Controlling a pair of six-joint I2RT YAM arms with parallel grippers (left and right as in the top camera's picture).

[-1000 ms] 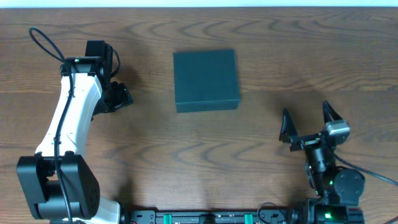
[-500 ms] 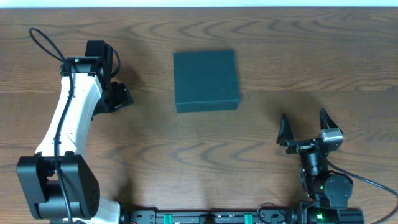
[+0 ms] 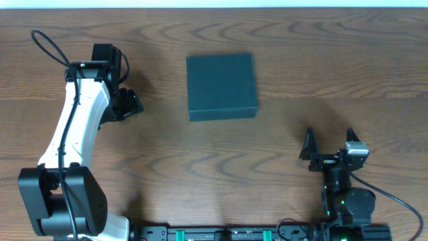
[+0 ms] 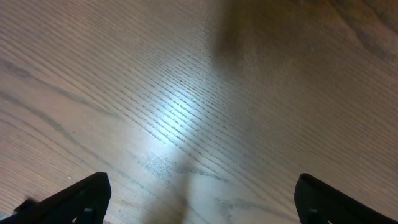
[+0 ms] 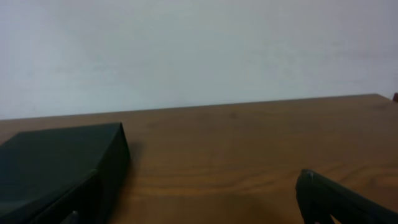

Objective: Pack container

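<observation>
The container (image 3: 221,86), a dark teal-black square box with its lid shut, sits on the table's middle far part. It also shows in the right wrist view (image 5: 56,165) at the lower left. My left gripper (image 3: 127,104) hangs over bare wood well left of the container. In the left wrist view the left gripper (image 4: 202,198) is open and empty. My right gripper (image 3: 330,142) is open and empty near the front right, well below and right of the container. In the right wrist view the right gripper (image 5: 199,208) is wide apart.
The wooden table (image 3: 321,60) fills the view. A black cable (image 3: 47,47) loops at the far left. The arm bases and a control bar (image 3: 227,234) sit along the front edge. A pale wall (image 5: 199,50) stands behind the table.
My right arm has drawn back toward the front edge, its gripper moving away from the container. The left arm and the container have not moved.
</observation>
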